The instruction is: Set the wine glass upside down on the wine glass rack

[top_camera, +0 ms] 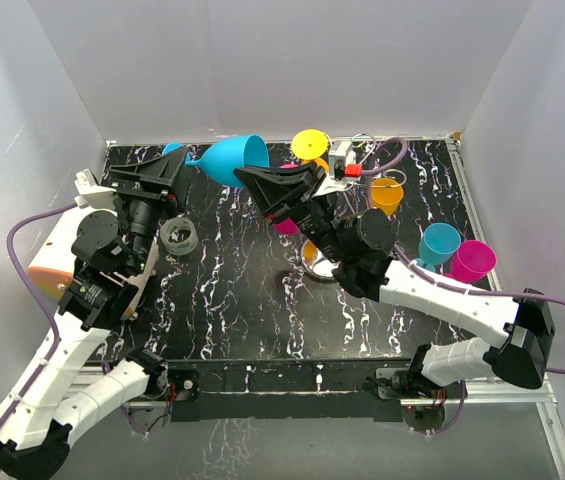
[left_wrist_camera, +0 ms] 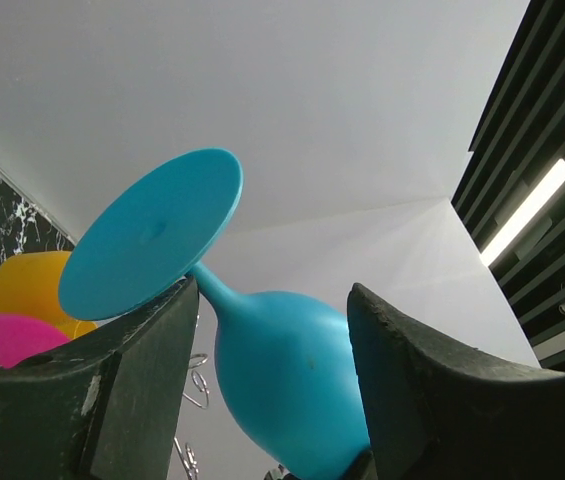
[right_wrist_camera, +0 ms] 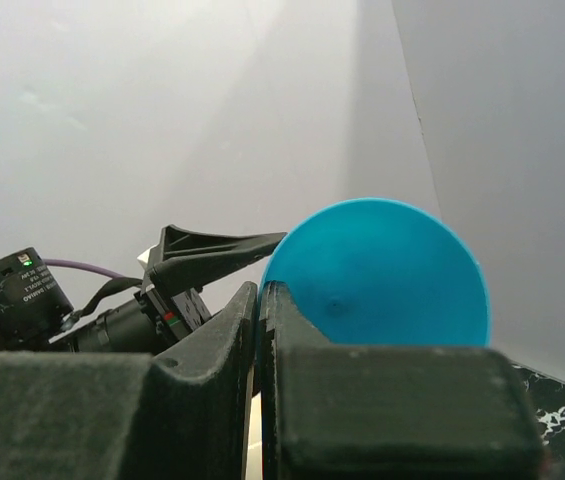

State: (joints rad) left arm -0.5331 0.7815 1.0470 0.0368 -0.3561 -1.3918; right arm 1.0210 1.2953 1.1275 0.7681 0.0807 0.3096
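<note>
A blue wine glass hangs on its side above the far edge of the table, foot to the left and mouth to the right. My left gripper stands round its stem. The bowl meets the right finger, the stem leans on the left fingertip, and a narrow gap shows beside that finger. My right gripper is shut on the glass's rim. The wine glass rack shows its shiny disc base under the right arm, with wire loops behind the glass.
Yellow, orange and magenta glasses sit around the rack. A cyan glass and a magenta glass stand at the right edge. A tape roll lies by the left arm. White walls enclose the table.
</note>
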